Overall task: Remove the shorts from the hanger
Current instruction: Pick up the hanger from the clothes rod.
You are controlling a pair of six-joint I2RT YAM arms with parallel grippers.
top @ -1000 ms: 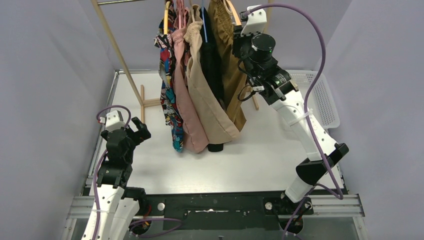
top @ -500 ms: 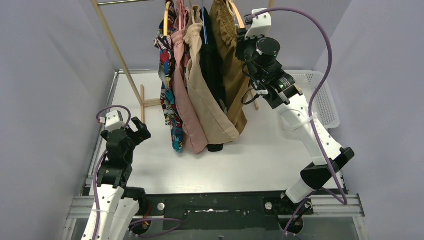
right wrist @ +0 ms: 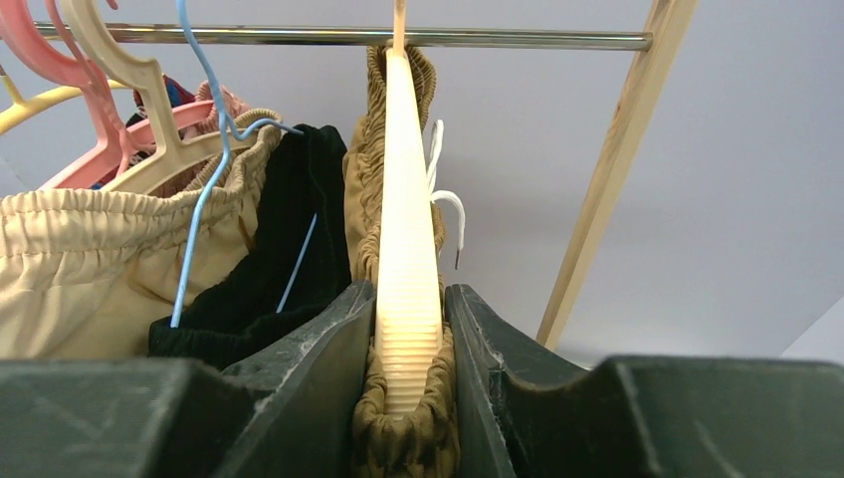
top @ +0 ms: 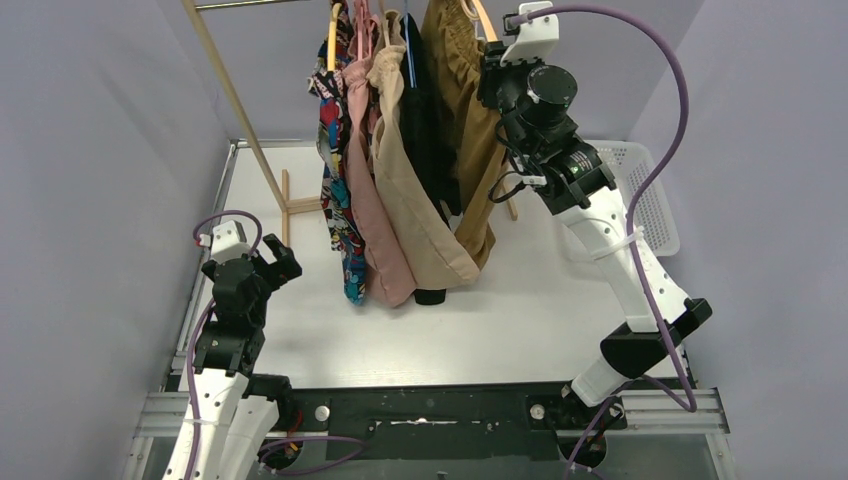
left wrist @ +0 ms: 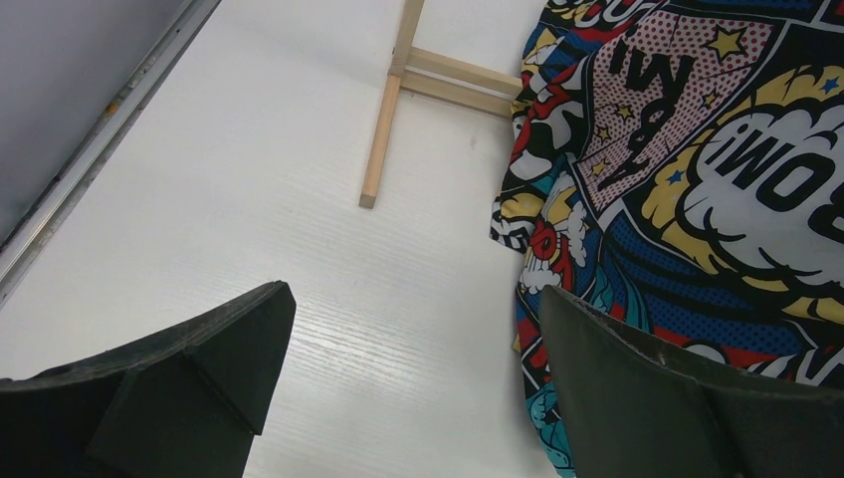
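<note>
Several shorts hang on hangers from a rail: comic-print [top: 335, 200], dusty pink [top: 375, 230], beige [top: 420, 220], black [top: 425, 130] and mustard-brown shorts [top: 470, 150] at the right. My right gripper [top: 490, 75] is raised at the rail. In the right wrist view it [right wrist: 410, 329] is shut on the mustard waistband [right wrist: 403, 438], with the cream hanger's ribbed end [right wrist: 408, 249] inside the fabric. My left gripper [top: 275, 262] is low at the left, open and holding nothing [left wrist: 413, 349]. The comic-print shorts [left wrist: 697, 149] hang just to its right.
The metal rail [right wrist: 299, 37] rests on slanted wooden posts [top: 225, 85], [right wrist: 607, 179] with a wooden foot [left wrist: 383, 129] on the white table. A white basket [top: 645, 195] stands at the back right. Pink, cream and blue hangers [right wrist: 149, 100] crowd the rail's left.
My right arm has risen and swung right with the mustard-brown shorts' end, drawing that side away from the black pair. The left arm has not moved.
</note>
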